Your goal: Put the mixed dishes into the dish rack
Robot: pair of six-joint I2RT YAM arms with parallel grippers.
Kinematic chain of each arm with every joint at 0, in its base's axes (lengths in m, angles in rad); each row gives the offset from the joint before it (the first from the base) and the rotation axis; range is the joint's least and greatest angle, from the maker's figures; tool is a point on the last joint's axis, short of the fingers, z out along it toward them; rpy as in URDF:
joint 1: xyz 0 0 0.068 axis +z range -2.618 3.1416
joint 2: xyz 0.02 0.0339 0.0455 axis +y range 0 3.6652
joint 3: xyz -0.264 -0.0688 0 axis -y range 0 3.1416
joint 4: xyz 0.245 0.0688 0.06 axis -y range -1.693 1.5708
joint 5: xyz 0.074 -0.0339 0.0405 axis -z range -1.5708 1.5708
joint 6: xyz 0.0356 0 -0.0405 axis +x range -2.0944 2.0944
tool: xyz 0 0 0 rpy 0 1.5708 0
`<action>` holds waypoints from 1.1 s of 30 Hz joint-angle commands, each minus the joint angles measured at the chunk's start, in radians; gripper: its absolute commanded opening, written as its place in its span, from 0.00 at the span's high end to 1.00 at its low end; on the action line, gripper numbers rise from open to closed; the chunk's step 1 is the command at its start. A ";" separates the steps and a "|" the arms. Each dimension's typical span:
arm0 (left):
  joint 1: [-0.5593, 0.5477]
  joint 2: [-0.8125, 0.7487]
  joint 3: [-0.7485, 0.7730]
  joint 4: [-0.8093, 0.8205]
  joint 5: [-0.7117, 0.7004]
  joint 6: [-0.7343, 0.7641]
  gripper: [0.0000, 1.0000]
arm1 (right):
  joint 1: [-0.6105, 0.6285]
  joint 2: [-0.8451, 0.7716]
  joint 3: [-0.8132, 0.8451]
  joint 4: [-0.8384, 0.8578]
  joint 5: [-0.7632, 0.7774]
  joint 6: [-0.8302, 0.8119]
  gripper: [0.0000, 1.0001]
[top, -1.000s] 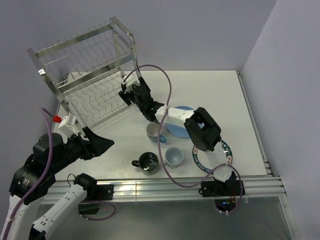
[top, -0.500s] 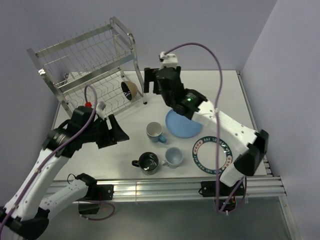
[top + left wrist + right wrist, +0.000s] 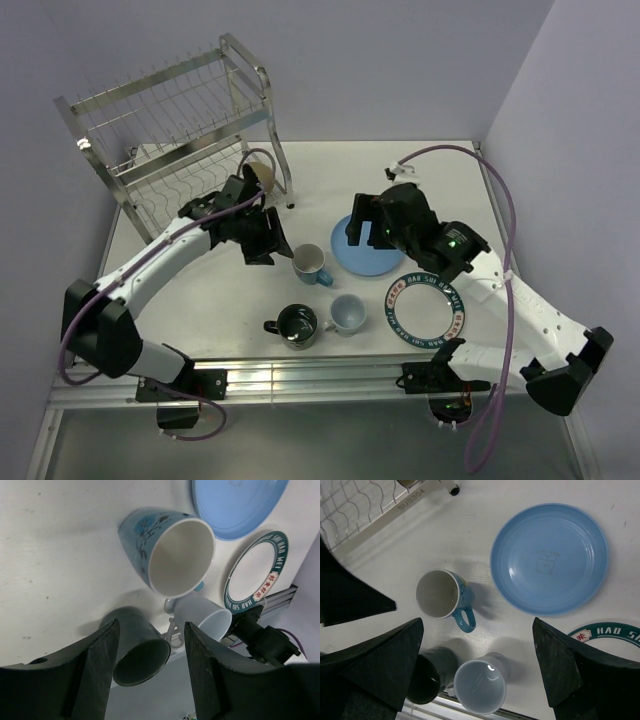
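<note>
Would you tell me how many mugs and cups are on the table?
3: the blue mug left of the light-blue plate, the dark mug near the table's front edge, and the pale cup beside it on its right. None appears hidden.

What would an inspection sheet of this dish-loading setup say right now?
surface: white table, no spills seen.
job's things: black-and-tan bowl at the dish rack lower shelf; blue mug, dark mug, pale cup, light-blue plate and lettered white plate on the table.
clutter: nothing seen.
jaws: left jaws open near the blue mug, empty; right jaws open over the light-blue plate's edge, empty.
cables: purple cable loops along each arm.
surroundings: lavender walls; metal rails at near edge.
</note>
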 commanded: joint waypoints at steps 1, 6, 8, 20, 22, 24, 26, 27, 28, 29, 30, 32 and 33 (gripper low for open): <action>-0.039 0.073 0.085 0.057 0.023 0.013 0.40 | -0.030 -0.060 -0.012 0.019 -0.064 0.019 0.03; -0.052 0.185 0.160 0.040 -0.023 0.025 0.40 | -0.067 -0.132 -0.058 0.006 -0.060 0.000 0.03; -0.058 0.211 0.178 0.036 -0.044 0.028 0.40 | -0.094 -0.164 -0.076 0.002 -0.080 -0.012 0.03; -0.136 0.398 0.258 -0.052 -0.129 0.068 0.40 | -0.162 -0.207 -0.090 -0.008 -0.078 -0.070 0.03; -0.135 0.415 0.264 -0.055 -0.141 0.079 0.44 | -0.167 -0.204 -0.093 -0.002 -0.087 -0.074 0.03; -0.135 0.426 0.272 -0.053 -0.143 0.088 0.56 | -0.168 -0.201 -0.092 0.001 -0.096 -0.072 0.03; -0.135 0.427 0.284 -0.052 -0.135 0.097 0.74 | -0.171 -0.192 -0.086 0.004 -0.106 -0.077 0.03; -0.135 0.426 0.289 -0.052 -0.138 0.103 0.79 | -0.173 -0.187 -0.082 0.007 -0.118 -0.078 0.03; -0.135 0.423 0.293 -0.052 -0.139 0.114 0.83 | -0.177 -0.175 -0.076 0.007 -0.127 -0.080 0.03; -0.133 0.415 0.299 -0.049 -0.139 0.120 0.92 | -0.180 -0.167 -0.060 0.006 -0.141 -0.081 0.03; -0.131 0.412 0.300 -0.047 -0.139 0.126 0.98 | -0.185 -0.158 -0.049 0.002 -0.155 -0.081 0.03; -0.128 0.394 0.295 -0.040 -0.130 0.145 1.00 | -0.199 -0.117 -0.009 -0.014 -0.221 -0.092 0.03; -0.124 0.384 0.293 -0.038 -0.132 0.146 1.00 | -0.205 -0.100 0.011 -0.027 -0.248 -0.098 0.03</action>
